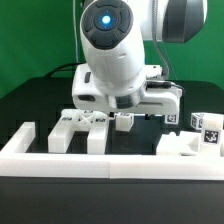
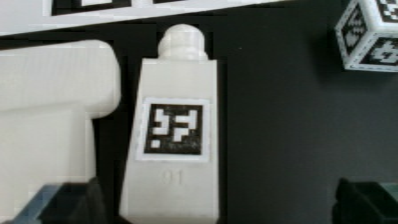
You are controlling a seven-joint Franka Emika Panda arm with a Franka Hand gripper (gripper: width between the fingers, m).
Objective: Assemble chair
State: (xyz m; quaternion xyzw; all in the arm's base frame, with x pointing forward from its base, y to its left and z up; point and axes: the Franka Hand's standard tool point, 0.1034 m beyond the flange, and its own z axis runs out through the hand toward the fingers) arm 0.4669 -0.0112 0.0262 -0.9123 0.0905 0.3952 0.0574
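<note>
In the wrist view a long white chair bar (image 2: 173, 130) with a square tag and a rounded peg end lies on the black table. A wider white chair slab (image 2: 54, 100) lies right beside it. My gripper (image 2: 217, 205) is open above the bar. One dark fingertip (image 2: 64, 205) shows next to the bar's near end, and the other fingertip (image 2: 374, 198) is far out on the bar's other side. In the exterior view the gripper (image 1: 124, 120) hangs low over the white parts (image 1: 78, 128) at the table's middle. It holds nothing.
A small white tagged cube (image 2: 368, 40) lies beyond the bar; two such cubes (image 1: 205, 128) and another white part (image 1: 185, 146) sit at the exterior view's right. The long white border wall (image 1: 110, 162) runs along the front. The marker board's edge (image 2: 143, 6) shows beyond the bar.
</note>
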